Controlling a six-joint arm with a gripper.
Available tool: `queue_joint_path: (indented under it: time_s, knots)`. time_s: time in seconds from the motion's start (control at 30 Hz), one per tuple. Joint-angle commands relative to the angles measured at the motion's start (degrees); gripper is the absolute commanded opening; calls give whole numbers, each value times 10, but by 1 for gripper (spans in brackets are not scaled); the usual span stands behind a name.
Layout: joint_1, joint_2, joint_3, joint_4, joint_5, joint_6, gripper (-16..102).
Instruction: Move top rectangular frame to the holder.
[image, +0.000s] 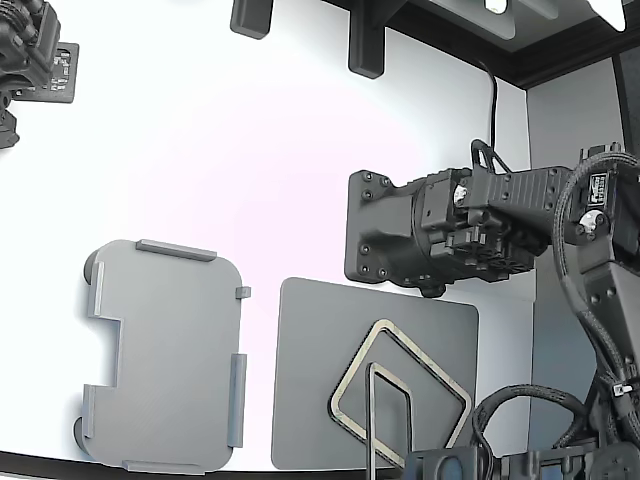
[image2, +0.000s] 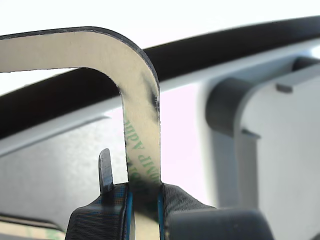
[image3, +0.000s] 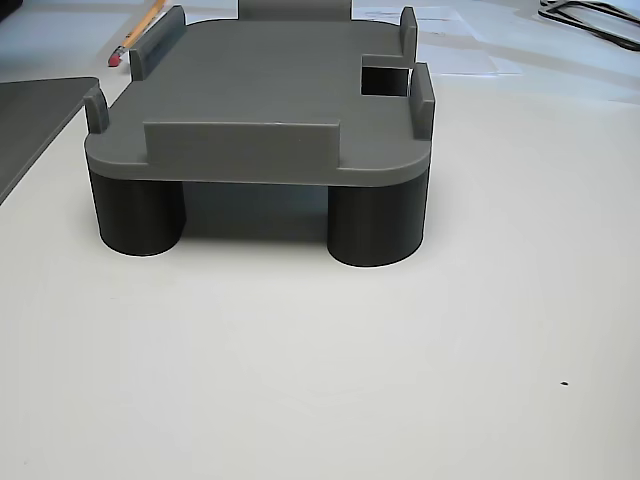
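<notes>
Claw is clenching top frame by one side, holding it upright above grey mat, w/ second frame lying flat there. Holder is sitting apart at exterior view's left. Needs leveling frame, aligning inside tabs before releasing.

A beige-tan frame marked with green lettering is seen. The holder is coloured light grey, the mat darker grey, the table white.
</notes>
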Motion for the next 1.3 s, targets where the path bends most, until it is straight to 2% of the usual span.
queue_joint_path:
  time_s: [0.0,0.2,0.33,0.47,0.67,1.03,1.17,1.27]
  knots:
    - [-42,25,-19,5,18,-113,-11]
    - [-79,25,-54,5,76,-57,-12]
    - [-92,32,-65,5,105,-98,-13]
    - [-106,34,-74,5,118,-192,-13]
    - [-138,41,-69,6,146,-152,-13]
    - [-188,54,-79,6,221,472,-13]
    - [-223,83,-58,6,224,654,-13]
    - [-265,99,-39,6,206,795,-13]
